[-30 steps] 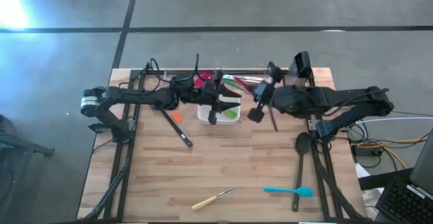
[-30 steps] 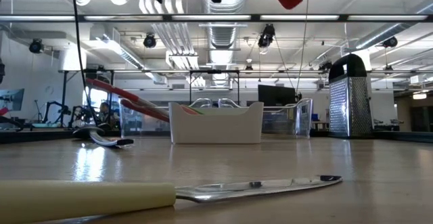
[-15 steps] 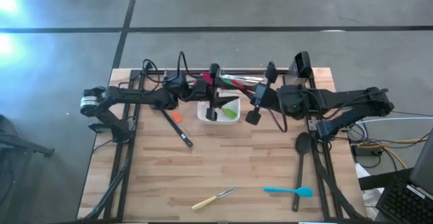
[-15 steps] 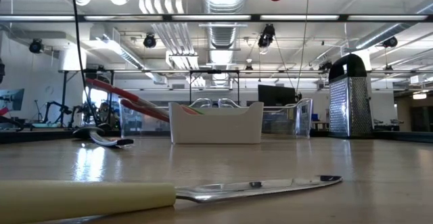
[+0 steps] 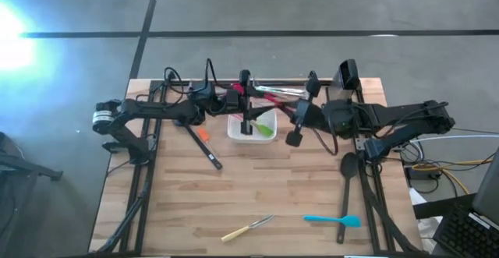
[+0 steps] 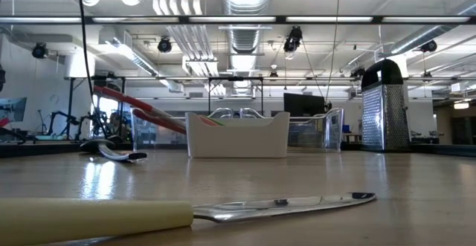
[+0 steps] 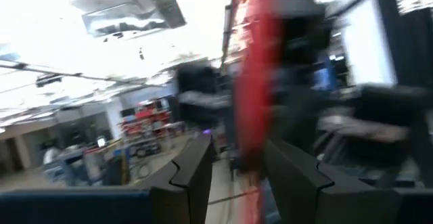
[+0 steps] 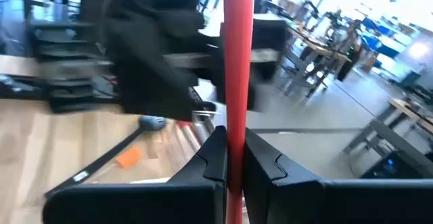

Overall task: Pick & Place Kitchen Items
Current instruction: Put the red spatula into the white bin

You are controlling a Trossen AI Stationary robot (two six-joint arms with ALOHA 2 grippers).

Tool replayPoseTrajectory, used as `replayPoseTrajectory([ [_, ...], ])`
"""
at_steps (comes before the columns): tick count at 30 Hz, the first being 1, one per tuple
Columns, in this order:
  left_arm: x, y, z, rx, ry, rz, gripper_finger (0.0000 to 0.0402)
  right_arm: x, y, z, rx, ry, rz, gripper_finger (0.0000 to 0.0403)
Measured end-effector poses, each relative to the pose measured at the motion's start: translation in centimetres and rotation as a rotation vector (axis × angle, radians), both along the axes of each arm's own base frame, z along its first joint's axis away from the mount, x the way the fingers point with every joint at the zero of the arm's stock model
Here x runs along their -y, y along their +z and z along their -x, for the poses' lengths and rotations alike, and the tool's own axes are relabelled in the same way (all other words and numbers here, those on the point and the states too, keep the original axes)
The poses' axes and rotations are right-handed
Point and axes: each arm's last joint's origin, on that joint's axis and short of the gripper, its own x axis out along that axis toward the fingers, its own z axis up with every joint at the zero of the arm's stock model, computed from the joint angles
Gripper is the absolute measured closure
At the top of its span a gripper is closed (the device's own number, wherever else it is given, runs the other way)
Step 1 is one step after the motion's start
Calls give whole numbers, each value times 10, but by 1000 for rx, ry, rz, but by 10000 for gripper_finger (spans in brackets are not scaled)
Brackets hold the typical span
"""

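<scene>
Both arms meet over the far middle of the table. My right gripper is clamped tight on a red handle. My left gripper has its fingers apart with a red tool between them; I cannot tell if they touch it. Below sits the white dish with a green tool. Near me lie the knife, blue spatula and black ladle.
</scene>
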Motion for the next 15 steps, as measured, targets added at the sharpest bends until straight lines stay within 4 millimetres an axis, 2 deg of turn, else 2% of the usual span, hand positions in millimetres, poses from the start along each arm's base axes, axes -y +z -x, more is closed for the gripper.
replayPoseTrajectory([
  [7, -2, 0, 0, 4, 33, 21, 264, -9, 0, 1, -6, 28, 13, 392],
  [15, 1, 1, 0, -1, -46, 14, 264, -8, 0, 1, -10, 8, 33, 392],
])
